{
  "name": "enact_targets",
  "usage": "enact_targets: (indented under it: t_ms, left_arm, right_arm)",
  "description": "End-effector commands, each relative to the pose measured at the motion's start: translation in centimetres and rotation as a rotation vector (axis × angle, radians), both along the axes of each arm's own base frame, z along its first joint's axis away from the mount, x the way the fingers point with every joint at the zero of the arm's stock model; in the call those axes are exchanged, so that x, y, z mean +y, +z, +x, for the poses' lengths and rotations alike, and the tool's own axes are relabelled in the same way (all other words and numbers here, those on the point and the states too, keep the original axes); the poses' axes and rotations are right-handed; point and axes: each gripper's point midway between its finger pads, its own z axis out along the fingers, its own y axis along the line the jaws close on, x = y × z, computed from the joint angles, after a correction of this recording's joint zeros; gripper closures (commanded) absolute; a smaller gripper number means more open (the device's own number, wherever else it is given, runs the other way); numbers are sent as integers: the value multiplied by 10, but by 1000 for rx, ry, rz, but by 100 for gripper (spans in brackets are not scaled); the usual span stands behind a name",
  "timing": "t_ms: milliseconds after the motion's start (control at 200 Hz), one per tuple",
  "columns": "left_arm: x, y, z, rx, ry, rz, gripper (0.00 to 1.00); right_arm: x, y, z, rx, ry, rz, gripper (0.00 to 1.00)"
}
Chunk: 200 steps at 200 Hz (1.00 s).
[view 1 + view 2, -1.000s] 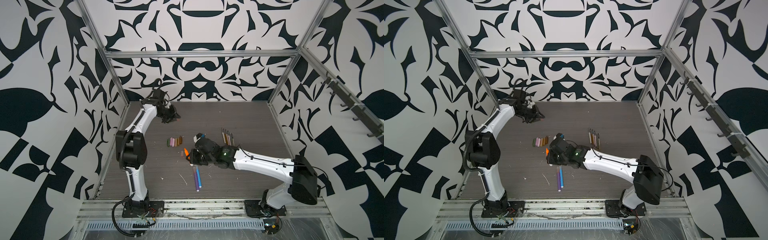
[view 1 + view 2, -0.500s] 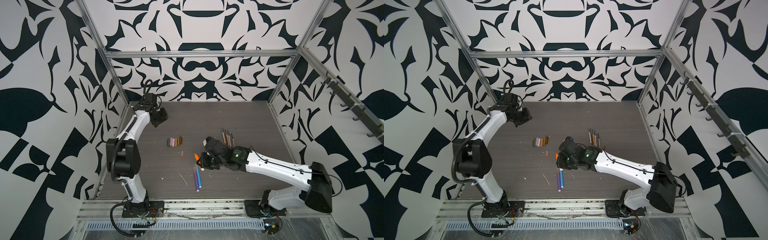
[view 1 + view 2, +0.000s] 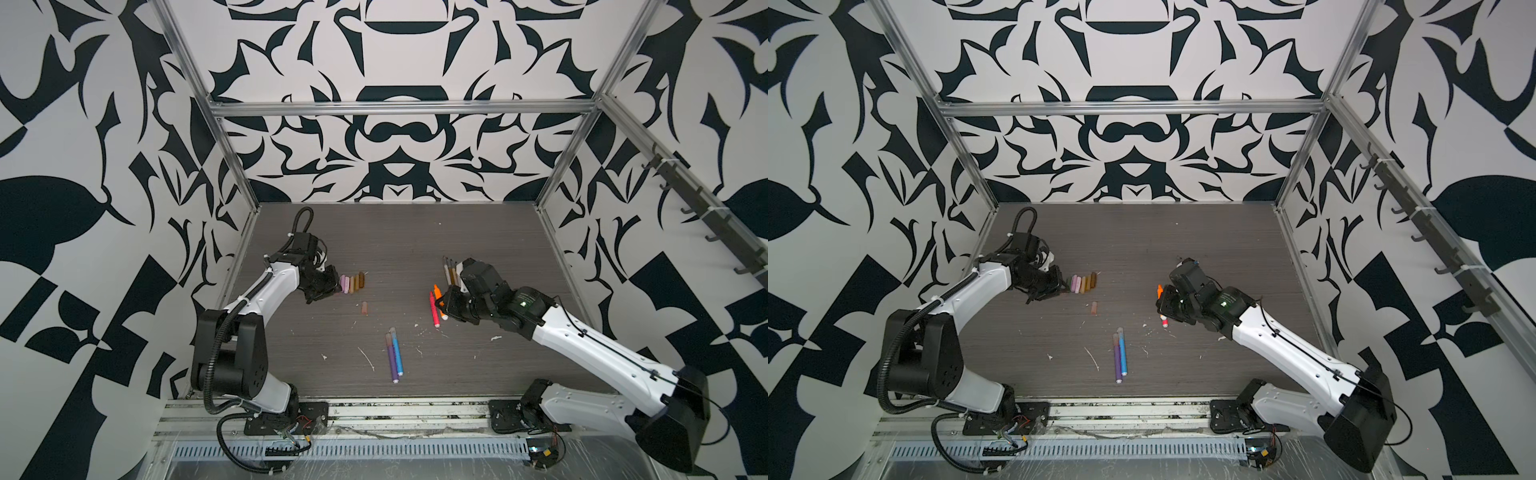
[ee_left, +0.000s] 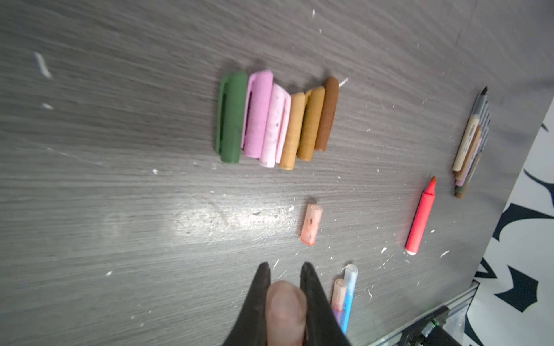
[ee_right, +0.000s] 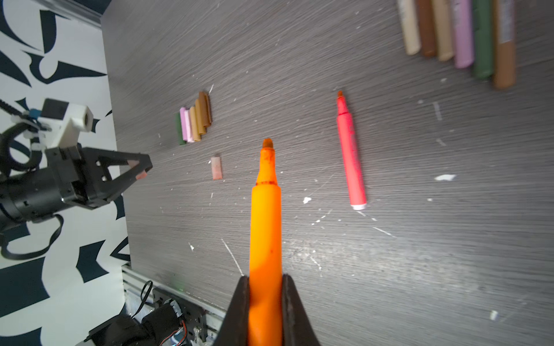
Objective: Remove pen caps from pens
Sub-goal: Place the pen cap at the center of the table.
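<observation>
Pinching an uncapped orange pen [image 5: 265, 224] in the right gripper [image 5: 265, 278], jaws pressed on the barrel, bare felt tip toward 12 o'clock. In a top view, held over the worktop [image 3: 415, 232] at 3 o'clock of its centre.

Clamped in the left gripper [image 4: 284, 266], jaws closed on it: a translucent pinkish cap [image 4: 284, 311], at 9 o'clock of the row of caps [image 3: 353, 283] and just beside it.

In that row, side by side and touching: green, pink, pale pink, tan, ochre, brown.

At 5 o'clock of the row, apart from it: a loose cap [image 4: 311, 224], translucent pink, lying flat.

Flat on the worktop just beside the right gripper, at its 9 o'clock: a pink-red pen [image 3: 434, 309], uncapped, tip toward 12 o'clock.

At 2 o'clock of the centre, partly hidden by the right arm [image 3: 582, 336] in both top views: six thin pens [image 5: 461, 33], packed side by side and touching.

At 6 o'clock, lying together: purple pen [image 3: 392, 361] and blue pen [image 3: 397, 353], both capped, clear caps at the 12 o'clock end.

Scattered over the near half of the worktop: white flecks [image 3: 368, 359].
</observation>
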Motion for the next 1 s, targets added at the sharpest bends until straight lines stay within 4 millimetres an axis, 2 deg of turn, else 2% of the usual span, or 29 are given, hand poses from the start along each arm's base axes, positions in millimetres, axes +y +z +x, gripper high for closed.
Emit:
enact_targets:
  t_ms: [0, 185, 350, 640, 995]
  left_arm:
    - [-14, -10, -2, 5, -61, -15, 100]
    - [-33, -31, -9, 57, -111, -6, 100]
    - [-40, -51, -16, 119, -136, 7, 100]
    - [-49, -68, -22, 164, -153, 5, 100]
    - [-51, -73, -22, 172, -151, 9, 86]
  right_arm:
    - [-10, 0, -6, -4, 7, -11, 100]
    - [-12, -3, -10, 7, 1, -3, 100]
    - [-11, 1, -10, 0, 2, 8, 100]
    - [-10, 1, -11, 3, 7, 14, 100]
    - [-7, 2, -10, 7, 17, 14, 100]
